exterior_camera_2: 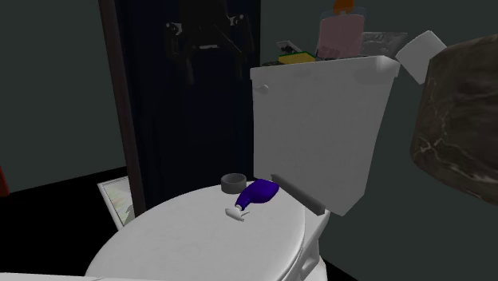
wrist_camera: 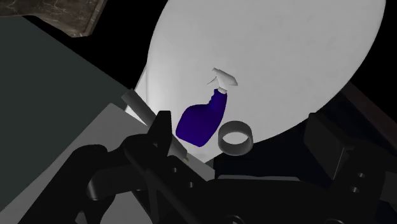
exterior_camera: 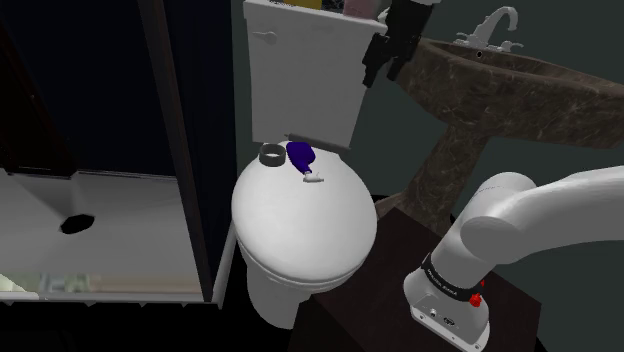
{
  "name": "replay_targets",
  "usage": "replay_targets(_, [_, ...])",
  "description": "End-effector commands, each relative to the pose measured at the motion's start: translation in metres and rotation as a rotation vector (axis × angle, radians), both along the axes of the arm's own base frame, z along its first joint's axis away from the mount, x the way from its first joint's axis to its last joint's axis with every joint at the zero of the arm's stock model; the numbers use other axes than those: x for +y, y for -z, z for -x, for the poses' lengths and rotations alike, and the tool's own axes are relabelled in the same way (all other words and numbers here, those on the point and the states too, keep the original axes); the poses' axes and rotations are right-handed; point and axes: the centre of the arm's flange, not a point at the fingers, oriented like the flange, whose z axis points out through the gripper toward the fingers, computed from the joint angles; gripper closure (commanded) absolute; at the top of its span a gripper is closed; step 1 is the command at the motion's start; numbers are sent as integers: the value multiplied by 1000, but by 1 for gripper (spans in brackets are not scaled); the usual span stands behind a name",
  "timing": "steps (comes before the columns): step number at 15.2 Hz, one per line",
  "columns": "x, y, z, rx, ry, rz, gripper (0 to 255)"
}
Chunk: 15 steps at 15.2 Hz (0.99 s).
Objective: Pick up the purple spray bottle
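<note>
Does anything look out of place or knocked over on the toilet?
Yes: the purple spray bottle lies on its side on the closed toilet lid, near the tank, beside a small grey ring. Nothing looks spilled.

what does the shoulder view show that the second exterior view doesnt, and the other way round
The shoulder view adds the white arm on its dark stand, a silver faucet and a dark drain hole. The second exterior view gives in full the orange-topped pink container on the white tank. Both share the purple spray bottle lying on the white toilet lid, a grey ring beside it, and the black gripper above.
</note>
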Motion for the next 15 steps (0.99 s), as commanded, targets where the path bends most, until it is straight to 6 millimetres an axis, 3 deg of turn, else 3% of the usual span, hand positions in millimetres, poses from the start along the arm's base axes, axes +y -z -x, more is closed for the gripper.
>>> replay_targets(1, [0,0,0,0,0,0,0])
replay_targets(15, [-18,155,-104,35,133,-69,0])
